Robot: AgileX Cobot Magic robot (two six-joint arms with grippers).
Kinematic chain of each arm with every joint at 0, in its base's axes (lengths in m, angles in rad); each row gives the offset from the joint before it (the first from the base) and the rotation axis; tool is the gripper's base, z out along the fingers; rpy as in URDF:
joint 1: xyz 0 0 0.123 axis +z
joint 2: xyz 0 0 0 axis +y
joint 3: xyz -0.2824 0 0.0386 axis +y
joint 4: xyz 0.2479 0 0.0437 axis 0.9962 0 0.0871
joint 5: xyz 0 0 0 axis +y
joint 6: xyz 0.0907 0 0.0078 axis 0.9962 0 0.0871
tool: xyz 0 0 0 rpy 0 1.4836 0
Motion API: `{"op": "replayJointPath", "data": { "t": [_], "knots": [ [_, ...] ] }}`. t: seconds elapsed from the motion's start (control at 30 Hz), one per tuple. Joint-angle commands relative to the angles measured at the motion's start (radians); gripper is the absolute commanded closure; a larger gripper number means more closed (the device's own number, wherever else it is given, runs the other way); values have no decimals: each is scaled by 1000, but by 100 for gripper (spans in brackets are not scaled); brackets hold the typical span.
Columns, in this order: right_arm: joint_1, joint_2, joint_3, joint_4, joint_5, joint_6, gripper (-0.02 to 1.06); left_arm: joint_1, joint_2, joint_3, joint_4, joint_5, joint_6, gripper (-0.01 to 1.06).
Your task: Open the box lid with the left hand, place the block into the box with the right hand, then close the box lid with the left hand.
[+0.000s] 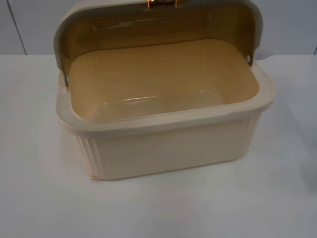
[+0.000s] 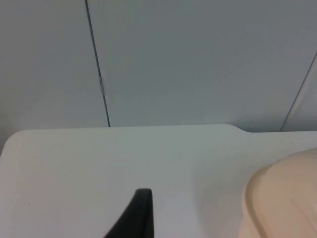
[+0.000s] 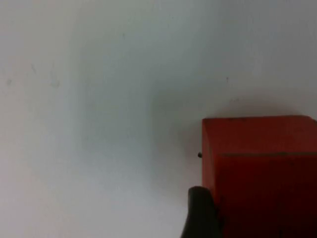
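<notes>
You had the lid (image 1: pixel 158 20) up so the box (image 1: pixel 163 144) (empty) waited; the block (image 3: pixel 262 168) sat touching your right fingertip (image 3: pixel 200 213), grip unclear.

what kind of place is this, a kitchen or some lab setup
Most likely a lab or test bench, not a kitchen: a bare white table ends at a plain grey partition wall, and the props are just an open cream box and a red block beside the right gripper's fingertip.
</notes>
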Motion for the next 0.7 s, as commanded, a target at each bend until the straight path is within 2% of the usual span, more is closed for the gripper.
{"op": "replayJointPath", "data": {
  "t": [0.0,0.2,0.33,0.47,0.5,0.57,0.67],
  "knots": [
    [-6,0,4,0,-10,0,66,4,-5,3,8,-1,-3,0],
    [-6,-4,4,-26,10,0,67,4,-5,3,8,-1,-3,0],
    [-6,-42,4,-26,12,0,73,4,-5,3,8,-1,-3,0],
    [-6,-110,-14,-35,37,0,97,4,-5,3,8,-3,-3,0],
    [-6,-110,-14,-35,37,0,97,4,-5,3,8,-3,-3,0],
    [-6,-152,-47,-47,74,0,105,4,-5,3,8,-5,-3,0],
    [-6,-192,-88,-48,111,0,105,4,-5,3,8,-5,-3,0]
  ]
}}
